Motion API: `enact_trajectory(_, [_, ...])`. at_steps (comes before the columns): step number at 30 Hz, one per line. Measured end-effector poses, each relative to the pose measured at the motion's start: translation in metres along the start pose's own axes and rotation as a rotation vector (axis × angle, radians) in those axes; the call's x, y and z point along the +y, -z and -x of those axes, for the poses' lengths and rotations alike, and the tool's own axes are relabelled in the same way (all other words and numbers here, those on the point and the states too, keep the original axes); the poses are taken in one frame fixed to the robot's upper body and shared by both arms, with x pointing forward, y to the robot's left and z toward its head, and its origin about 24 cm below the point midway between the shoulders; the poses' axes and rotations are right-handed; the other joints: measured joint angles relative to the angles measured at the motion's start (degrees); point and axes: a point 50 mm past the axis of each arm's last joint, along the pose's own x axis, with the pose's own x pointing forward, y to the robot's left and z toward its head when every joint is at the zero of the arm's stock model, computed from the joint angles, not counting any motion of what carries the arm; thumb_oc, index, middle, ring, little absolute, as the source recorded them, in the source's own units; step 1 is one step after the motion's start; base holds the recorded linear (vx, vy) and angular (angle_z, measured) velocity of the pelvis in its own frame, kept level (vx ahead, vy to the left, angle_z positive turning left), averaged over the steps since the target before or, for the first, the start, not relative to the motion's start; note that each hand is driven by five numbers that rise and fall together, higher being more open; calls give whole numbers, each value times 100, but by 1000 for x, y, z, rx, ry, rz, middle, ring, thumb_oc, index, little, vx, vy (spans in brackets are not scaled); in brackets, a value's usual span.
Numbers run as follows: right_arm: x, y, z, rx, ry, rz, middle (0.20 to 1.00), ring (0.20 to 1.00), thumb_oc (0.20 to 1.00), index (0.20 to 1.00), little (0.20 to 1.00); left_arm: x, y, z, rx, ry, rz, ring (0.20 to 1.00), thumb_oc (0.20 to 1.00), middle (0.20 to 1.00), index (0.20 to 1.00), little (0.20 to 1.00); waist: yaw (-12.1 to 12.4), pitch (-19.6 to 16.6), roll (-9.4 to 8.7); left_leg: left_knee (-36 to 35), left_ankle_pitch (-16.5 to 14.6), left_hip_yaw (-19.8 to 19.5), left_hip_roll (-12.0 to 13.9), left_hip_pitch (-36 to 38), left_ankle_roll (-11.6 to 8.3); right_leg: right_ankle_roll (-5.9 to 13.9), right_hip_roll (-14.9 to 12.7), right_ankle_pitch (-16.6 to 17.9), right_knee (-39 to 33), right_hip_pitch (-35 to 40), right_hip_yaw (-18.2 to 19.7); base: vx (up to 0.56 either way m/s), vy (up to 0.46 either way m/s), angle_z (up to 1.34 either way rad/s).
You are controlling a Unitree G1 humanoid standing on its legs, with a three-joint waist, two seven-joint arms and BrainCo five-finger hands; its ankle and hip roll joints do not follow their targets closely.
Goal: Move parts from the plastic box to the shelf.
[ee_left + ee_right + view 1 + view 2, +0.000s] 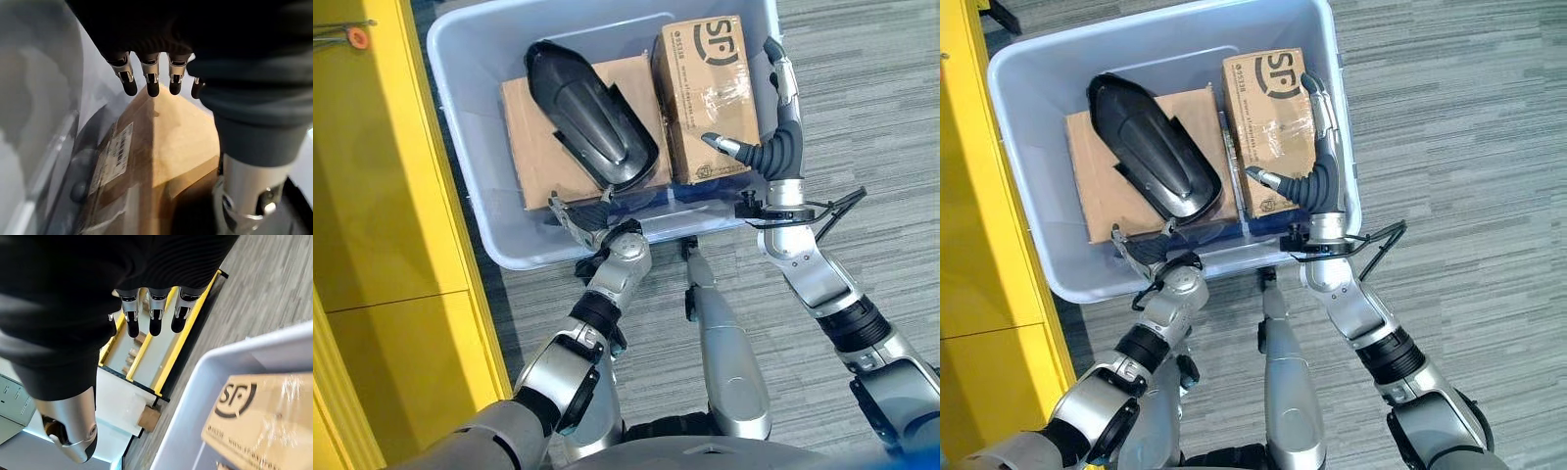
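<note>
Left hand [582,223] inside plastic box [470,211].

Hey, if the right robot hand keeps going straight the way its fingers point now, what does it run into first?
Probably nothing in the box. The right robot hand hovers open over the taped cardboard box, fingers aimed past the far rim of the plastic box. Its wrist view shows yellow shelving ahead, though depth is unclear.

Pale blue-grey plastic box [460,147], brown cardboard boxes [710,88], glossy black part [592,113], yellow shelf [382,196].
</note>
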Motion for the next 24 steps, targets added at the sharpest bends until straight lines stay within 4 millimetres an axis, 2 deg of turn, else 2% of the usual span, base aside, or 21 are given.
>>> enact_trajectory(6, [1, -1, -1, 0, -2, 4, 1000, 1000, 1000, 1000, 1000, -1, -34, -8, -199, -64, 66, 1000, 1000, 1000, 1000, 1000, -21, 2, -8, 33, 0, 19, 64, -31, -1, -81, 58, -112, 236, -145, 20, 39, -37, -4])
enact_trajectory(10, [2, 1, 1, 9, -4, 4, 1000, 1000, 1000, 1000, 1000, 2, -80, -15, -447, -105, 148, 1000, 1000, 1000, 1000, 1000, -11, 2, -9, 216, -8, 0, 110, -269, 6, -144, 70, -252, 641, -495, 39, -32, -64, 0])
enact_trajectory(13, [3, 1, 2, 11, -8, 3, 1000, 1000, 1000, 1000, 1000, 2, -93, -10, -518, -88, 178, 1000, 1000, 1000, 1000, 1000, 29, 3, -9, 311, -21, -32, 142, -403, 12, -182, 81, -337, 778, -642, 40, 14, -56, 1])
enact_trajectory(16, [4, 4, 6, 31, -8, -3, 1000, 1000, 1000, 1000, 1000, 7, -91, -3, -513, -60, 219, 1000, 1000, 1000, 1000, 1000, 48, 3, -9, 335, -41, -42, 161, -401, 43, -219, 92, -377, 857, -660, 34, 7, -58, 0])
enact_trajectory(19, [8, 10, 19, 82, -8, -20, 1000, 1000, 1000, 1000, 1000, 24, -73, 8, -465, 15, 247, 1000, 1000, 1000, 1000, 1000, 146, 9, 8, 343, -41, -57, 161, -419, 44, -228, 77, -450, 1005, -751, 22, -8, -57, 1])
enact_trajectory(20, [8, 13, 24, 98, -9, -11, 1000, 1000, 1000, 1000, 1000, 32, -66, 13, -450, 48, 253, 1000, 1000, 1000, 1000, 1000, 234, 10, 17, 344, -41, -57, 161, -432, 45, -239, 76, -474, 1056, -796, 22, -19, -11, 7])
enact_trajectory(21, [7, 16, 30, 109, -1, 15, 1000, 1000, 1000, 1000, 1000, 45, -47, 19, -419, 100, 214, 1000, 1000, 1000, 1000, 1000, 410, 12, 63, 386, -35, -111, 162, -509, 54, -274, 53, -546, 1205, -900, -2, -16, 12, 13])
enact_trajectory(22, [7, 16, 30, 107, 4, 18, 1000, 1000, 1000, 1000, 1000, 54, -34, 16, -406, 99, 166, 1000, 1000, 1000, 1000, 1000, 539, 10, 74, 397, -29, -153, 152, -555, 62, -281, 9, -595, 1305, -970, -32, -14, 38, 21])
enact_trajectory(24, [6, 17, 26, 99, 15, 29, 1000, 1000, 1000, 1000, 1000, 61, -25, 12, -401, 99, 120, 1000, 1000, 1000, 1000, 1000, 665, 9, 79, 399, -10, -202, 103, -616, 86, -276, -41, -671, 1492, -1092, -50, 14, 41, 18])
